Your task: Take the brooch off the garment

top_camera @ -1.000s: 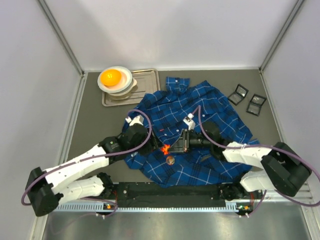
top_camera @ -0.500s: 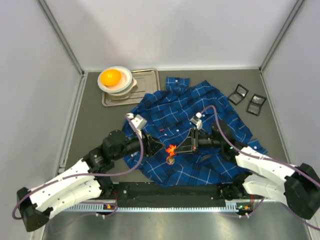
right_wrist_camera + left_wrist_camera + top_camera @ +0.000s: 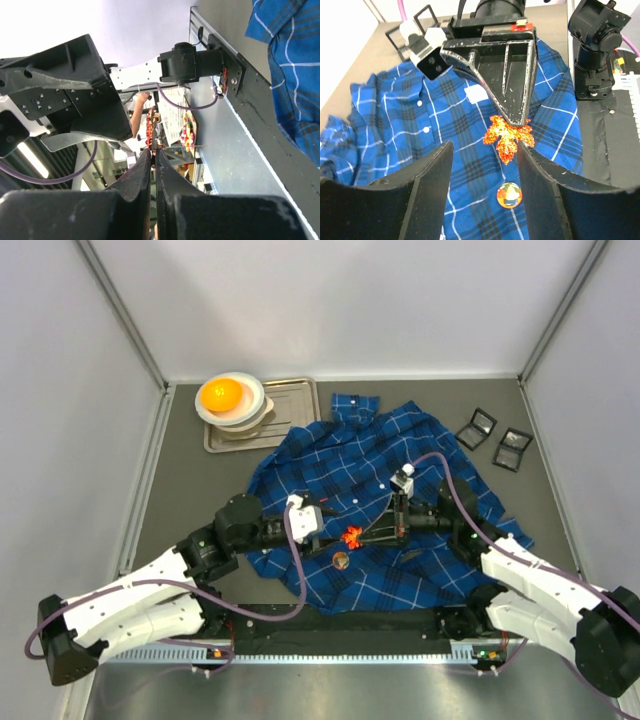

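The dark-blue plaid garment [image 3: 400, 440] lies spread on the table and also shows in the left wrist view [image 3: 405, 125] and the right wrist view [image 3: 295, 75]. My right gripper [image 3: 362, 536] is shut on the glittery orange-red leaf brooch [image 3: 352, 537] and holds it just above the cloth. In the right wrist view the brooch [image 3: 150, 131] stands edge-on at the fingertips with its pin sticking out free. My left gripper [image 3: 322, 540] is open and empty, facing the brooch [image 3: 509, 136], which sits just beyond its right fingertip [image 3: 524, 150].
A round orange badge [image 3: 341, 560] lies on the shirt near the brooch, between the left fingers in the left wrist view [image 3: 509, 195]. A metal tray [image 3: 300, 400] and stacked bowls holding an orange ball [image 3: 222, 394] stand back left. Two small black boxes [image 3: 477, 427] lie back right.
The right gripper has carried the brooch to the right. The left gripper has moved right along the shirt and now points at the brooch from close by.
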Controlling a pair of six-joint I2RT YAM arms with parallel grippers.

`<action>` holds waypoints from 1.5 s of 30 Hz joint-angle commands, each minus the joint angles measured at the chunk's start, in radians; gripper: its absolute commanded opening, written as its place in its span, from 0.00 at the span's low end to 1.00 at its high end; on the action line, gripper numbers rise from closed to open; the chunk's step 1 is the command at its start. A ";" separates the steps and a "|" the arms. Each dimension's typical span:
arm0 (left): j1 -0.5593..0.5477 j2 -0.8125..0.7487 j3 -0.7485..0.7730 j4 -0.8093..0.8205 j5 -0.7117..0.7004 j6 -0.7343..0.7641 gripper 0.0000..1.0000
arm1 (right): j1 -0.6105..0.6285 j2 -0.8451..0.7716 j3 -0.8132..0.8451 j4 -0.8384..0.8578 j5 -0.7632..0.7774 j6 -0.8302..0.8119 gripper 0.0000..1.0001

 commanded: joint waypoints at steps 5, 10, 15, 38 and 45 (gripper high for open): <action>-0.053 0.006 0.062 -0.102 -0.019 0.326 0.45 | -0.010 -0.005 0.016 0.042 -0.058 0.138 0.00; -0.082 0.029 0.071 -0.151 -0.045 0.421 0.54 | -0.011 0.002 -0.001 0.073 -0.058 0.202 0.00; -0.156 0.049 0.063 -0.139 -0.163 0.493 0.57 | -0.011 0.019 -0.021 0.091 -0.057 0.248 0.00; -0.324 0.110 0.025 -0.014 -0.444 0.610 0.00 | -0.012 0.013 -0.054 0.160 -0.075 0.333 0.08; -0.326 0.109 0.038 -0.096 -0.404 0.517 0.00 | -0.030 0.001 0.194 -0.452 0.064 -0.266 0.46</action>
